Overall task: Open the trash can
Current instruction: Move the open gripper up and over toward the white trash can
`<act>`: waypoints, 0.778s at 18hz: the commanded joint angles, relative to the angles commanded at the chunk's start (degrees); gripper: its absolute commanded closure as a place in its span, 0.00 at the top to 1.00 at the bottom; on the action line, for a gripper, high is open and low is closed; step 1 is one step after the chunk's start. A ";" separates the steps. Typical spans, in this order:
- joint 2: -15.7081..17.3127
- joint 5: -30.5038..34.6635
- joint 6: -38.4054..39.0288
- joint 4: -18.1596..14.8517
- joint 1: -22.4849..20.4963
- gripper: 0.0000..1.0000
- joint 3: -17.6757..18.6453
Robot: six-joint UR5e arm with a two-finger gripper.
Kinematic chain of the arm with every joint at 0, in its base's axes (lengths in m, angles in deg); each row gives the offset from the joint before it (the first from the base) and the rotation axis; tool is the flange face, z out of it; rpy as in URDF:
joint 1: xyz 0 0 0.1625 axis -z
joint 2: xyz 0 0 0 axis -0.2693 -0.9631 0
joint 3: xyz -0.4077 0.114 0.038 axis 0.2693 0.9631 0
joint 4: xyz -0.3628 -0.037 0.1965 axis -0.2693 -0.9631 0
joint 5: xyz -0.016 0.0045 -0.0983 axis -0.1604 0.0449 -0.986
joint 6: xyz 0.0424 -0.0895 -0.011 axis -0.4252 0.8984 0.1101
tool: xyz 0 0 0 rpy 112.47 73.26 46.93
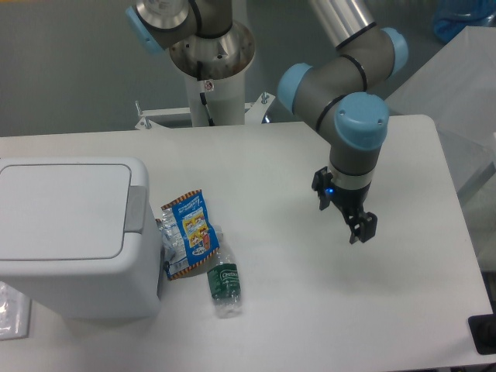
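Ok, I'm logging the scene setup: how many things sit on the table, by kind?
Trash can: 1
Plastic bottle: 1
Snack wrapper: 1
Clear plastic item: 1
Total: 4

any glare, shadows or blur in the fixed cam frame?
Fixed camera: even, soft lighting; a faint diffuse shadow on the table beneath the hand; mild sheen on the trash can lid and the plastic bottle; overall slightly soft, no motion blur.

Grey arm (341, 81) with blue joint caps, black tool (358, 225).
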 joint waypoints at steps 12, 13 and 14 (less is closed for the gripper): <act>6.95 -7.82 33.22 -1.14 7.04 1.00 -5.62; 6.95 -8.69 34.54 -1.14 7.04 1.00 -6.06; 6.95 -9.14 36.03 -1.06 7.04 1.00 -6.15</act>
